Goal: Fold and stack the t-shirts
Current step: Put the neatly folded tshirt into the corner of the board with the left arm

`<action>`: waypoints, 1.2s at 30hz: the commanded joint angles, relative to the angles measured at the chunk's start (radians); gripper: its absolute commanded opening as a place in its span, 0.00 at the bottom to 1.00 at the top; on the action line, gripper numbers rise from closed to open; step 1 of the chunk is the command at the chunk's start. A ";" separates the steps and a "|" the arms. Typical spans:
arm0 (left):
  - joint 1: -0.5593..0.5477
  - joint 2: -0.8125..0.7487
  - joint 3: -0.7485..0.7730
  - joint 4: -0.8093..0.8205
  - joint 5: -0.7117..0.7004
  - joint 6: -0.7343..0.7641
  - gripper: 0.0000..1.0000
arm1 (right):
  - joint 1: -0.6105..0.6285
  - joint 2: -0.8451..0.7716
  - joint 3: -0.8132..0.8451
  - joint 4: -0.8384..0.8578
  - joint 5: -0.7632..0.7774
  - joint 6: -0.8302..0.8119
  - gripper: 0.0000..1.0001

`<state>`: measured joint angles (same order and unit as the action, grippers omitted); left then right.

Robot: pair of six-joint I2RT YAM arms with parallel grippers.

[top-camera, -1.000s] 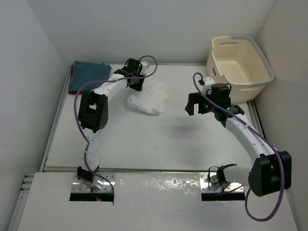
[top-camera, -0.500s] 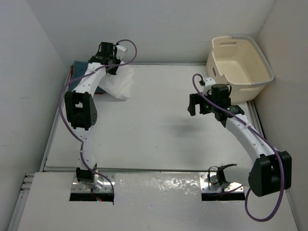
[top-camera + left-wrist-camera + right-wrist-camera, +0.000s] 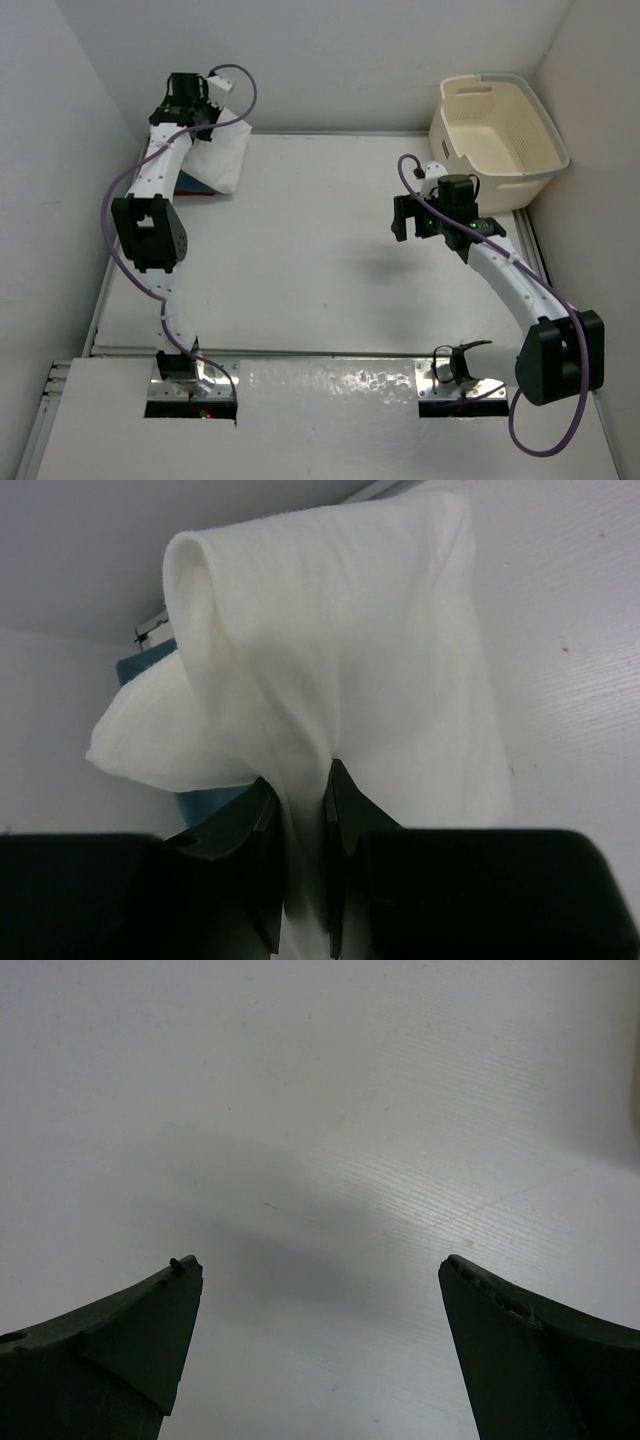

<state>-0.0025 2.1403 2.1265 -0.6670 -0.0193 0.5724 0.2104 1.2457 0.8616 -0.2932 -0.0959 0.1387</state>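
My left gripper (image 3: 197, 125) is shut on the folded white t-shirt (image 3: 222, 162) and holds it up at the far left corner of the table. In the left wrist view the white t-shirt (image 3: 330, 660) hangs from between the shut fingers (image 3: 345, 805). Under it lies the blue-grey t-shirt (image 3: 148, 666), of which only a strip (image 3: 192, 184) shows in the top view. A thin red edge (image 3: 205, 194) of the red t-shirt shows below that. My right gripper (image 3: 405, 220) is open and empty over bare table, right of the middle; in the right wrist view (image 3: 318, 1265) nothing is between its fingers.
A cream perforated laundry basket (image 3: 497, 125) stands at the far right corner, just behind the right arm. White walls close in the table at the left, back and right.
My left gripper has carried the white t-shirt from the middle back of the table leftward to the far left corner, over the blue-grey and red shirts. The right arm has barely moved.
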 commanded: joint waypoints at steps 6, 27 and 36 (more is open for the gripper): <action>0.088 -0.114 0.056 0.060 0.091 0.012 0.00 | -0.005 0.011 0.007 0.014 0.002 -0.001 0.99; 0.257 0.067 0.087 0.199 0.244 -0.035 0.00 | -0.005 0.098 0.109 -0.078 0.012 0.016 0.99; 0.280 0.155 0.124 0.254 0.219 -0.078 0.04 | -0.005 0.144 0.143 -0.084 -0.027 0.067 0.99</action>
<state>0.2684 2.3051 2.1715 -0.5201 0.1921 0.5163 0.2096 1.3861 0.9501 -0.3817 -0.0959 0.1734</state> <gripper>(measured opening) 0.149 0.992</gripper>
